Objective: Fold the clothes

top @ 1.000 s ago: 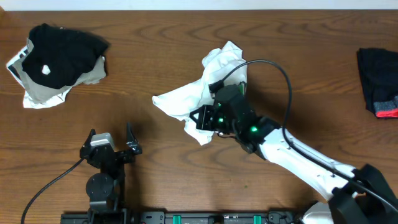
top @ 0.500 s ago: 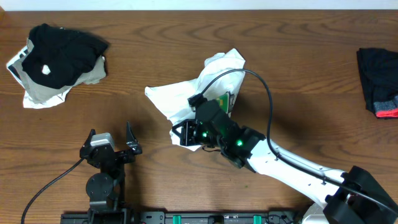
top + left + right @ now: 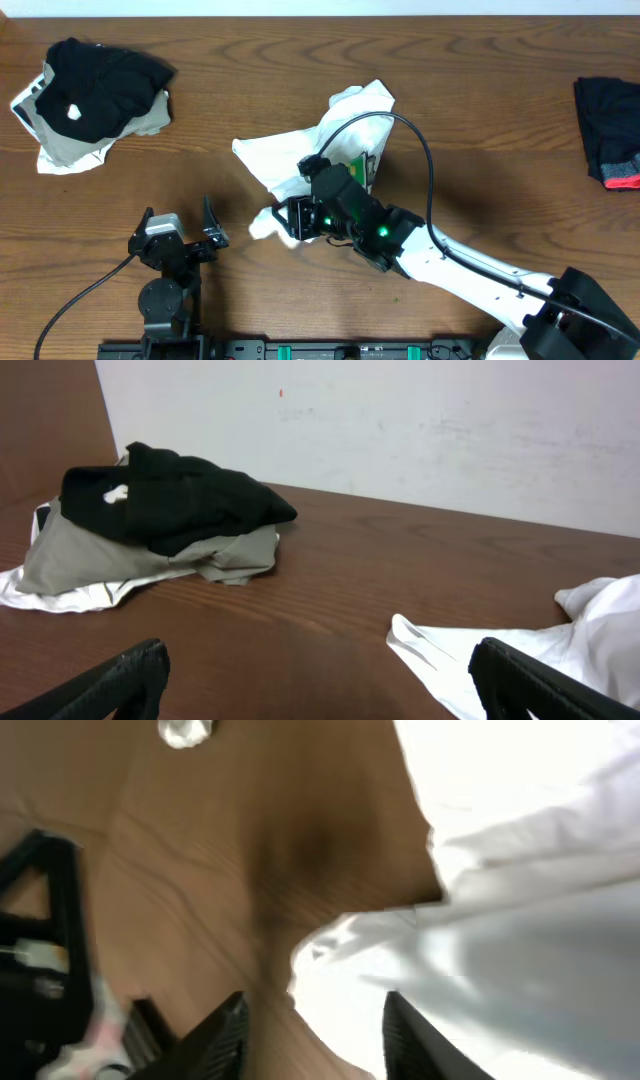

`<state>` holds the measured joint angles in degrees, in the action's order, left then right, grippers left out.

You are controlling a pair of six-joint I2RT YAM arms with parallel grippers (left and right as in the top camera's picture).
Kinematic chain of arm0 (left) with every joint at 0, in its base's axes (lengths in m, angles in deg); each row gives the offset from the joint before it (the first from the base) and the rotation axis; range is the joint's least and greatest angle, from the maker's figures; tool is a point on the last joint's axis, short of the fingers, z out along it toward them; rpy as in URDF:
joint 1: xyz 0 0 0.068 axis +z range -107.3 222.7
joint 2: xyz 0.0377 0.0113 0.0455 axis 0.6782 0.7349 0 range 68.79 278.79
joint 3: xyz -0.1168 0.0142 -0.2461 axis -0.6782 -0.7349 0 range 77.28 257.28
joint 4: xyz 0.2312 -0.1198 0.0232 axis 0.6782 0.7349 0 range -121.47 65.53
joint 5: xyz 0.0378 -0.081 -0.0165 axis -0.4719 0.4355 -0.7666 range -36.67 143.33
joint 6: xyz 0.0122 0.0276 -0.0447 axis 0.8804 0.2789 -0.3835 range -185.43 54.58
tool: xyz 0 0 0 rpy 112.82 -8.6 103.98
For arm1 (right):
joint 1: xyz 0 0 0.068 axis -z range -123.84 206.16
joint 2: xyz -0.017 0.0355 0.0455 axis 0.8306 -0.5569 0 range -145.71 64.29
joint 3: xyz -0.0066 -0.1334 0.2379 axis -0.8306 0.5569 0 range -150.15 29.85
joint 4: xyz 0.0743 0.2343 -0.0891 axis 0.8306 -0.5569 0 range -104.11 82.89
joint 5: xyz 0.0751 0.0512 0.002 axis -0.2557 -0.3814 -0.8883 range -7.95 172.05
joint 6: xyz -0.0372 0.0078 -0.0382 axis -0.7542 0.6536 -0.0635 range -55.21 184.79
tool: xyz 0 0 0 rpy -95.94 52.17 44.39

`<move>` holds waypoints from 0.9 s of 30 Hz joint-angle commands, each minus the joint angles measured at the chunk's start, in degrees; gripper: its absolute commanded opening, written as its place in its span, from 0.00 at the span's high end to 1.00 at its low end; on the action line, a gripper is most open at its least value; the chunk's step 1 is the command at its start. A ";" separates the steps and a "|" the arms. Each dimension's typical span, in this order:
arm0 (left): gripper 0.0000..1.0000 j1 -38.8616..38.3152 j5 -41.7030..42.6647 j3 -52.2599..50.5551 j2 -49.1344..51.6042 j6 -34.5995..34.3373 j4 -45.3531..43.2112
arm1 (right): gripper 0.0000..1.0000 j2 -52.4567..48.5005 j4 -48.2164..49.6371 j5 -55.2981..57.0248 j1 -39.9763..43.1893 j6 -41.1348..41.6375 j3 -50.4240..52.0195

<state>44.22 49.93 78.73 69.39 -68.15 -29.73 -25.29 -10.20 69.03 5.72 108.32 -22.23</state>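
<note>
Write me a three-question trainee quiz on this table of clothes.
1. True or false: the left fingers grip cloth.
2. Where does the black garment with red trim lie? A) at the table's far right edge, B) at the centre, C) beside the left arm's base.
3. Which arm's fingers have just let go of the white T-shirt?

Key: 1 false, they stand open and empty. 2 A. 3 the right fingers, which are opening.
</note>
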 commanded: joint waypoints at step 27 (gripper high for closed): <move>0.02 0.39 -0.87 -1.22 -0.37 0.57 2.08 | 0.51 -6.32 -37.03 12.81 6.32 -7.85 -13.60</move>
<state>44.22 49.93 78.73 69.39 -68.15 -29.73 -30.31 -47.29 78.93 9.85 95.08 -36.04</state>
